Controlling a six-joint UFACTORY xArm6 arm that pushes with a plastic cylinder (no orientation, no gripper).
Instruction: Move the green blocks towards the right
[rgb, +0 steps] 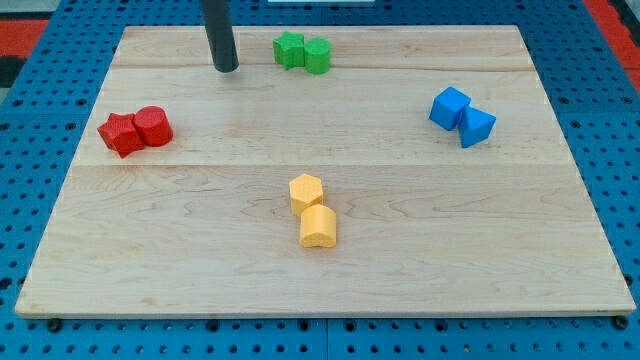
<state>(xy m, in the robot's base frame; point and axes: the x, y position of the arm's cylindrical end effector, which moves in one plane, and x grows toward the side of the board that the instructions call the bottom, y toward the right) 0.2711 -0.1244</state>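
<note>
Two green blocks sit touching near the view's top middle: a star-like green block (289, 48) on the left and a rounder green block (317, 56) on the right. My tip (226, 68) stands on the board to the left of them, about a block's width away from the left green block, not touching it.
The wooden board (520, 290) lies on a blue pegboard. Two red blocks (136, 130) sit at the view's left. Two blue blocks (462, 116) sit at the view's right. Two yellow blocks (312, 210) sit at the lower middle.
</note>
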